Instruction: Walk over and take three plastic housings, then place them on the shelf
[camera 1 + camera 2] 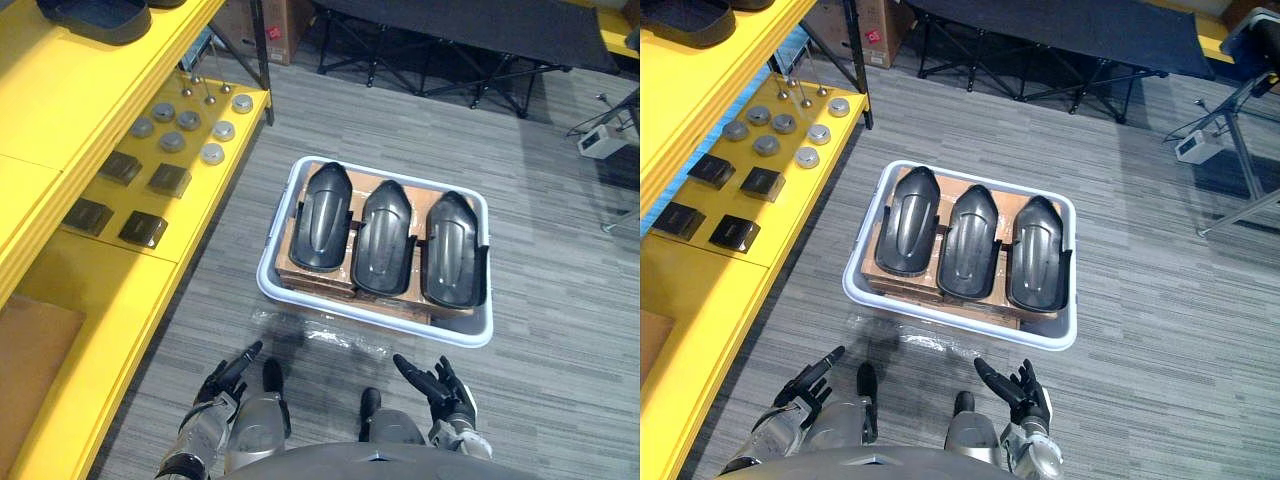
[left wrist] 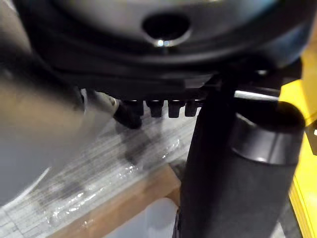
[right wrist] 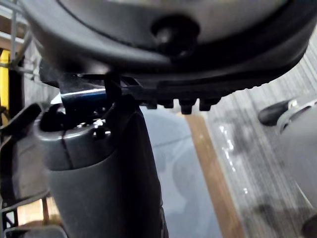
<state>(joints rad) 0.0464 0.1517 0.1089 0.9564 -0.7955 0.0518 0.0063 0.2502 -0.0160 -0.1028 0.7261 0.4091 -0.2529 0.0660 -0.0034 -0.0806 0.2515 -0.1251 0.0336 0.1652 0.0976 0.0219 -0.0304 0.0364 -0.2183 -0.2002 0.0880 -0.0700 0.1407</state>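
Three black plastic housings lie side by side on cardboard in a white bin (image 1: 380, 325) on the floor: left (image 1: 320, 218), middle (image 1: 383, 238), right (image 1: 452, 250). The yellow shelf (image 1: 100, 290) runs along the left. My left hand (image 1: 228, 378) hangs low at the near left of the bin, fingers straight and holding nothing. On the near right, my right hand (image 1: 440, 385) is likewise open and empty. Both hands are well short of the bin's near rim and touch nothing.
The shelf's lower level carries several metal discs (image 1: 185, 130) and dark square blocks (image 1: 140, 228). A dark housing (image 1: 95, 18) rests on its upper level. Clear plastic film (image 1: 330, 335) lies before the bin. A black folding cot (image 1: 470, 40) stands behind.
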